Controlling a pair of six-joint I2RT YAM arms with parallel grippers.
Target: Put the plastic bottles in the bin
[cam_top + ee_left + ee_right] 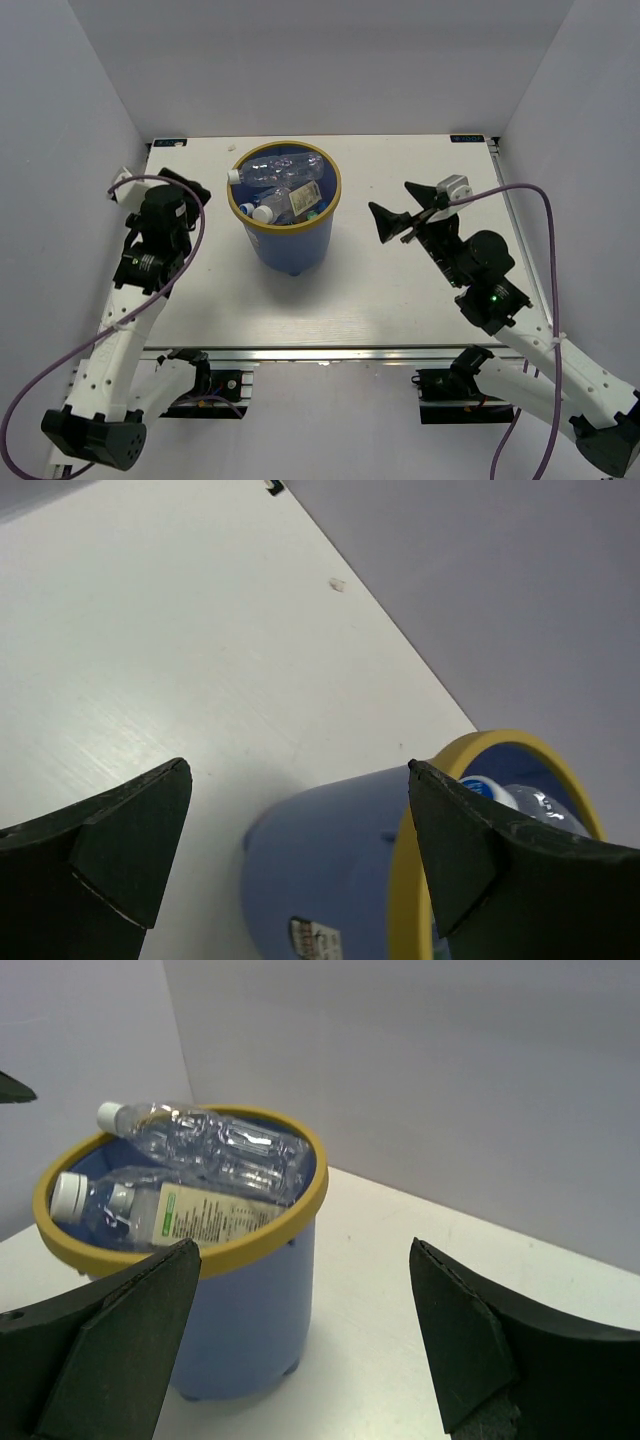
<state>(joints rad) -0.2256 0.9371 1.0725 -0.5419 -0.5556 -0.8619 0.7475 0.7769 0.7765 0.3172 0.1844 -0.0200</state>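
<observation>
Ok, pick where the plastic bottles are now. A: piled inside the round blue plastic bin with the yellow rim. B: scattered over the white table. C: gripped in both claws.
A: the clear plastic bottles lie piled in the round blue plastic bin, none shows on the white table, and the left claw and right claw are open and empty.

Nothing legible — label (pixel 205 1218) on bottle (pixel 112 1204) too small; sticker (pixel 312 940) on bin (pixel 320 850) blurred

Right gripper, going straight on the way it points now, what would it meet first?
Probably the grey back wall, showing ahead between the open fingers of the right gripper. The line runs near the bin's edge, but likely passes it by.
</observation>
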